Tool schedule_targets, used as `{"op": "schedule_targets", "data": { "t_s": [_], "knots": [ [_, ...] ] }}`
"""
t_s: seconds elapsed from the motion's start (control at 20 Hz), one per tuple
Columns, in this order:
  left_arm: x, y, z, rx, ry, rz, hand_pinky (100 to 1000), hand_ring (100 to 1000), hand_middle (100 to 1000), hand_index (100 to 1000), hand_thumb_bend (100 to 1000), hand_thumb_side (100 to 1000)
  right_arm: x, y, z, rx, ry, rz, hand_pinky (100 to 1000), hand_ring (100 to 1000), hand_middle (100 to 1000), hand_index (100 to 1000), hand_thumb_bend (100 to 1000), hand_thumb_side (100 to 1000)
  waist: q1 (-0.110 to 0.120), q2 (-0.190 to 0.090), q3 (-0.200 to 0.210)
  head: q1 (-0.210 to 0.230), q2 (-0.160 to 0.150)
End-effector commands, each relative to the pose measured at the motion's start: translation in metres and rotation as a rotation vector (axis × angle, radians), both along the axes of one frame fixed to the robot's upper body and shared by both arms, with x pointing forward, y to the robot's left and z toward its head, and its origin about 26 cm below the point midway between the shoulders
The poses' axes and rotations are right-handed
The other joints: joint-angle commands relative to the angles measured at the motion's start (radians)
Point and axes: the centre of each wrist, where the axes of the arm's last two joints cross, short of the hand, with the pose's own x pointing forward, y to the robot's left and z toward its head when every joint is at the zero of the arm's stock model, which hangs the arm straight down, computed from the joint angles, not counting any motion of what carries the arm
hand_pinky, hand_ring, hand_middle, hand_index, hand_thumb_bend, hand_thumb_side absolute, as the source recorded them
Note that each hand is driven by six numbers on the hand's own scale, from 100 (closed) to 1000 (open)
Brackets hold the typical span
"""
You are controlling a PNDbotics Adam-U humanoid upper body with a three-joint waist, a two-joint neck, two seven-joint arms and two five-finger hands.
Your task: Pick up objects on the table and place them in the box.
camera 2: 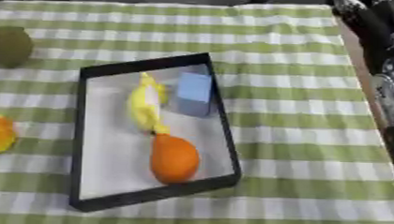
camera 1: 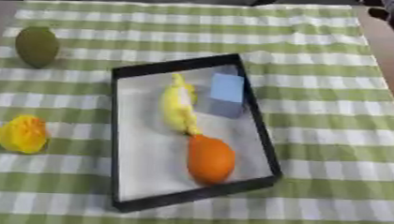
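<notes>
Black box (camera 1: pixel 259 135) sits centre frame, holding an orange fruit (camera 1: pixel 210 159) at its near end, then a yellow banana-like piece (camera 1: pixel 178 108) and a blue block (camera 1: pixel 227 92). Left of the box, well apart, a yellow lumpy fruit (camera 1: pixel 23 134) waits: probably light toy plastic, slippery, best wrapped around its middle. Farther, upper left, a green fruit (camera 1: pixel 37 46), same handling. Nothing blocks either. Right arm (camera 2: pixel 382 40) shows at the right edge; I cannot tell how its hand is set. Left hand unseen.

A green-and-white checked cloth (camera 1: pixel 332 90) with a soft matt weave covers the table, on it a box (camera 1: pixel 265 135) with matt black walls and a smooth pale floor holding a smooth orange fruit (camera 1: pixel 210 159), while the arm (camera 2: pixel 383 40) at far right shows glossy black and silvery metal.
</notes>
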Motion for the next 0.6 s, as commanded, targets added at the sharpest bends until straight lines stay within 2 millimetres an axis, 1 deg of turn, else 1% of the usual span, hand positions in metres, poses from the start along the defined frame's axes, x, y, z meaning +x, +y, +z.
{"op": "schedule_targets", "data": {
  "t_s": [0.05,0.25,0.6],
  "knots": [
    [0.0008,0.0029,0.0127,0.075,-0.036,-0.002,835,829,815,877,506,137,-0.0001,-0.0008,0.0065,-0.017,-0.015,0.002,877,786,700,810,100,488,0.013,-0.029,0.0,0.022,-0.004],
    [0.0037,0.0019,0.0115,0.087,-0.069,-0.014,832,827,809,873,511,106,0.0008,-0.0006,0.0046,-0.015,-0.008,0.003,876,785,699,810,100,489,0.011,-0.029,-0.001,0.033,-0.005],
    [0.0086,-0.0003,0.0089,0.078,-0.074,-0.027,832,826,809,873,503,124,0.0022,-0.0006,0.0019,-0.011,0.003,0.003,876,783,697,809,100,493,0.01,-0.028,-0.005,0.039,-0.009]
  ]
}}
